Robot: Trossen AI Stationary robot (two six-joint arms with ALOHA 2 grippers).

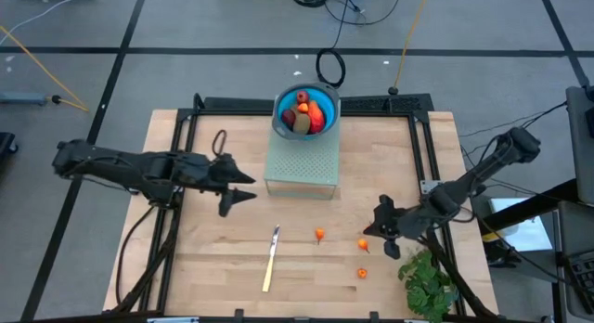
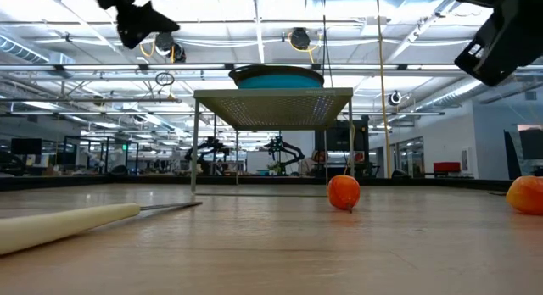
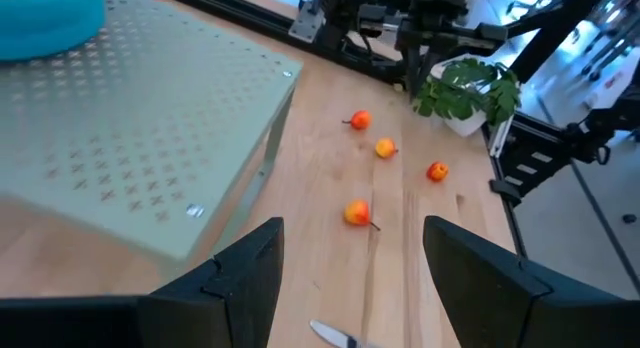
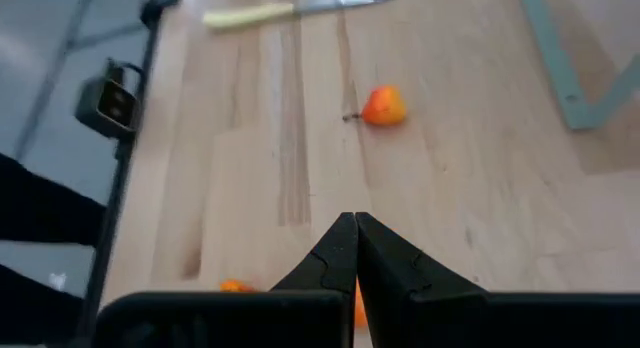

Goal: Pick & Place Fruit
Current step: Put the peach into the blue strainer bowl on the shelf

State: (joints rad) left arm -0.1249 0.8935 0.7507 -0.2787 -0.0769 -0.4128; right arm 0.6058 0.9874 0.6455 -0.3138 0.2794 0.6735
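Observation:
A blue bowl [image 1: 306,109] holding red, orange and olive-brown fruit stands on a pale green perforated stand [image 1: 300,161] at the far middle of the table. Several tiny orange fruit bits lie loose on the wood: one [image 1: 319,235] near the middle, three more [image 1: 364,244] [image 1: 362,273] to its right. My left gripper [image 1: 243,188] [image 3: 352,233] hovers open, left of the stand and above the table, and faces those bits. My right gripper [image 1: 380,221] [image 4: 355,228] is shut above the table near the right-hand bits, with nothing seen between its fingers.
A slim pale-handled knife [image 1: 271,258] lies near the front middle. A leafy green bunch [image 1: 429,284] sits at the front right corner. Black frame rails [image 1: 186,128] run along the table's left, right and far sides. Bare wood lies between the stand and the knife.

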